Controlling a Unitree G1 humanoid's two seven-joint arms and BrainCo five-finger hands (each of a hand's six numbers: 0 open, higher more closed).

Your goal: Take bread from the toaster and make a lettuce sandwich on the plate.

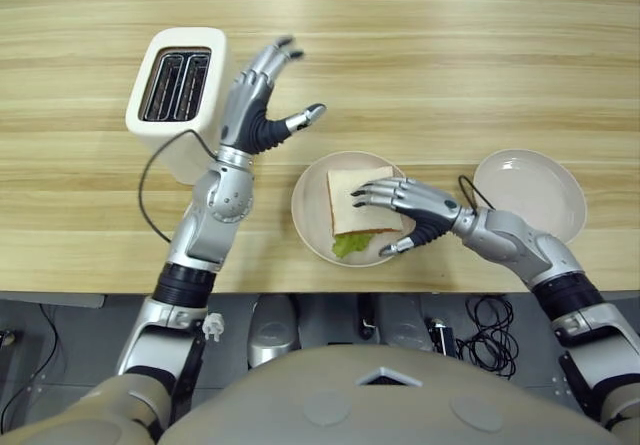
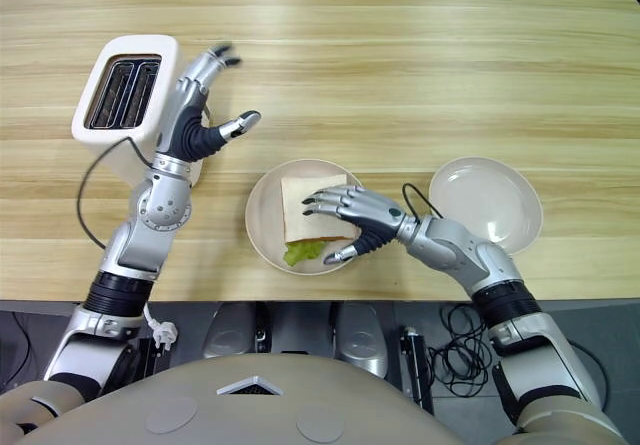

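Plate (image 1: 310, 215) with bread slice (image 1: 350, 197) atop lettuce (image 1: 347, 246), right hand (image 1: 422, 205) seemingly on it.

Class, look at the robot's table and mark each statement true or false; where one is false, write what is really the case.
1. The toaster stands on the robot's left side of the table. True.
2. The left hand is shut in a fist. False: it is open, fingers spread, beside the toaster.
3. The right hand is over the bread on the middle plate. True.
4. The lettuce lies on top of the bread. False: it peeks out from under the bread's near edge.
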